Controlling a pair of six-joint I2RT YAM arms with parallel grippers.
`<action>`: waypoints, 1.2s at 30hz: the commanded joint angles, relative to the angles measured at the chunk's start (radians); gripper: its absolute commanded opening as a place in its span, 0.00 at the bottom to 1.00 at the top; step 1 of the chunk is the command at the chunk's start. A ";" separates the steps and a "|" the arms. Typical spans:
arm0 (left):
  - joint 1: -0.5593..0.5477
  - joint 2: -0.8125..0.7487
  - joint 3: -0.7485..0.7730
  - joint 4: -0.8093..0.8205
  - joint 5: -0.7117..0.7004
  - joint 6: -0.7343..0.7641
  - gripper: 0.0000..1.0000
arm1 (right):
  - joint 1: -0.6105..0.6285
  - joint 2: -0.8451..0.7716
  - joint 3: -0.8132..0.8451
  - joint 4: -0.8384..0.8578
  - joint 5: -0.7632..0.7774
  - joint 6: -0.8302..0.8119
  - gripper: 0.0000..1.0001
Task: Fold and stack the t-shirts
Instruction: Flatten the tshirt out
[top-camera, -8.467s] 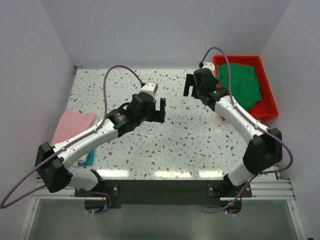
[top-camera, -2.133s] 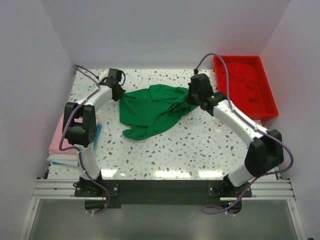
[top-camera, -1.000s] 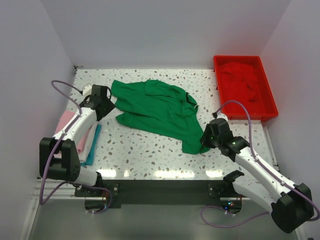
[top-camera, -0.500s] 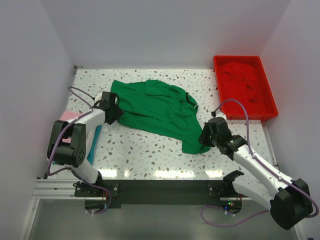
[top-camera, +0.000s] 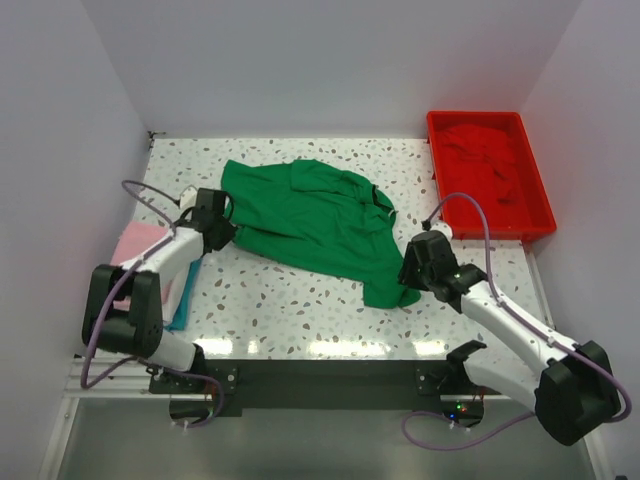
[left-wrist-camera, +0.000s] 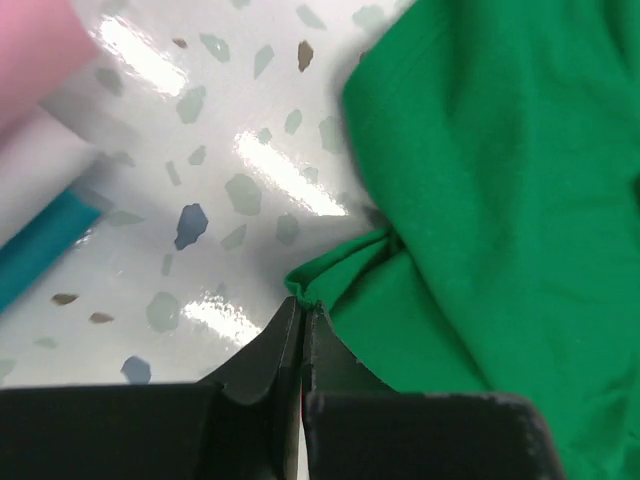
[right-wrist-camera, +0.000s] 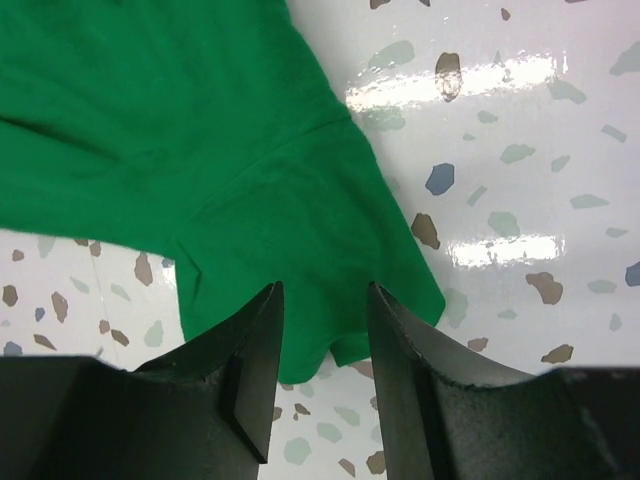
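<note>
The green t-shirt (top-camera: 310, 222) lies spread and rumpled on the speckled table. My left gripper (top-camera: 222, 233) is at its left edge, shut, with a small fold of the green t-shirt (left-wrist-camera: 480, 200) pinched at the tips of the left gripper (left-wrist-camera: 301, 303). My right gripper (top-camera: 408, 276) hovers over the shirt's near right corner. Seen from the right wrist, the right gripper (right-wrist-camera: 323, 290) is open, and the green t-shirt (right-wrist-camera: 230, 120) lies flat under the gap, untouched. A pink t-shirt (top-camera: 135, 245) sits folded at the left edge. A red t-shirt (top-camera: 485, 160) lies in the tray.
The red plastic tray (top-camera: 540, 215) stands at the back right corner. A teal cloth (top-camera: 183, 297) sticks out under the pink t-shirt, close to my left arm. White walls close in the table on three sides.
My left gripper has slid to the green shirt's left edge and shut on a fold of it. My right gripper's fingers have drawn closer together over the shirt's corner.
</note>
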 joint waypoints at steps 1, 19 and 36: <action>0.000 -0.177 -0.032 -0.085 -0.101 -0.006 0.00 | -0.018 0.056 0.067 0.078 0.055 -0.018 0.44; 0.014 -0.527 -0.123 -0.288 -0.213 -0.002 0.00 | -0.064 0.399 0.163 0.269 -0.041 -0.006 0.45; 0.015 -0.515 -0.017 -0.261 -0.164 0.063 0.00 | -0.011 0.391 0.087 0.317 -0.136 0.058 0.08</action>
